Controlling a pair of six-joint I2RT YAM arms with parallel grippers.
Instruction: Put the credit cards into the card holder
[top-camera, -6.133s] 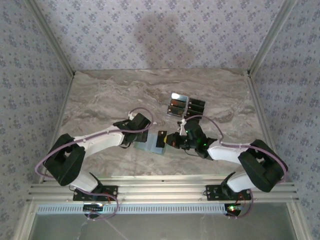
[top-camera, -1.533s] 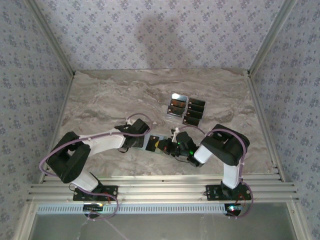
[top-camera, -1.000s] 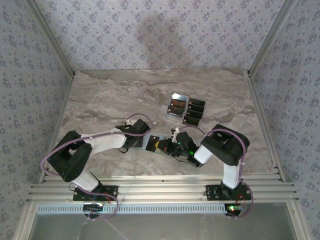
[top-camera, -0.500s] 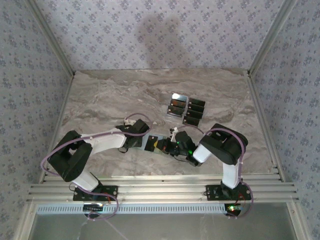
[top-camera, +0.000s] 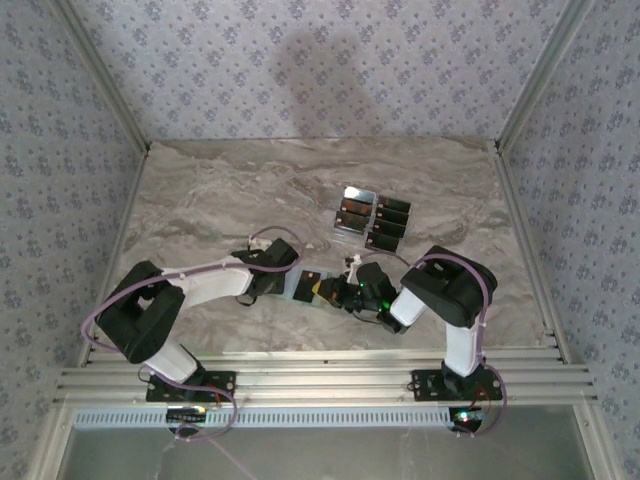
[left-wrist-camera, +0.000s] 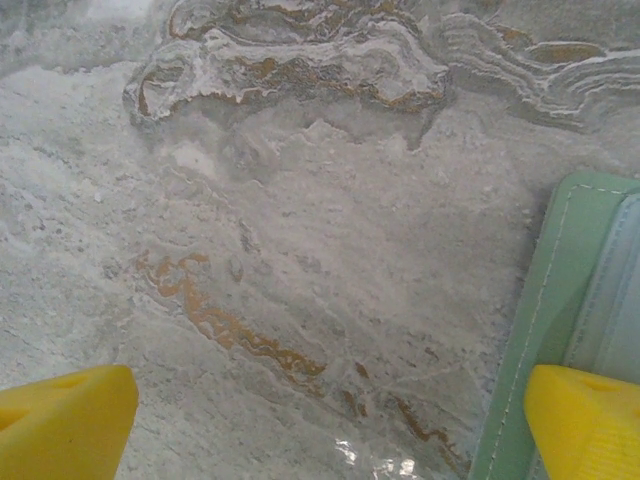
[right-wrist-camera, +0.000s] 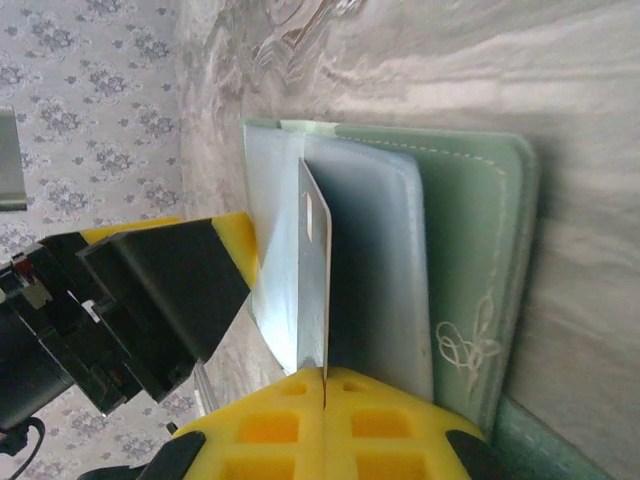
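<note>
Pale green bifold card holder (top-camera: 303, 288) lying open, with one card standing in it.

The flat wallet (right-wrist-camera: 470, 250) lies on the marble near the front, its grey-blue inner panels facing up, with pale stitching and a curly embossed mark on the green border. A thin glossy black credit card (right-wrist-camera: 313, 290) stands edge-on against the inner panel, pinched at its near end by the right gripper (right-wrist-camera: 325, 395). The other black rectangular cards (top-camera: 378, 220) lie flat in a tidy cluster further back and right, well apart from the holder, and one catches the light.
</note>
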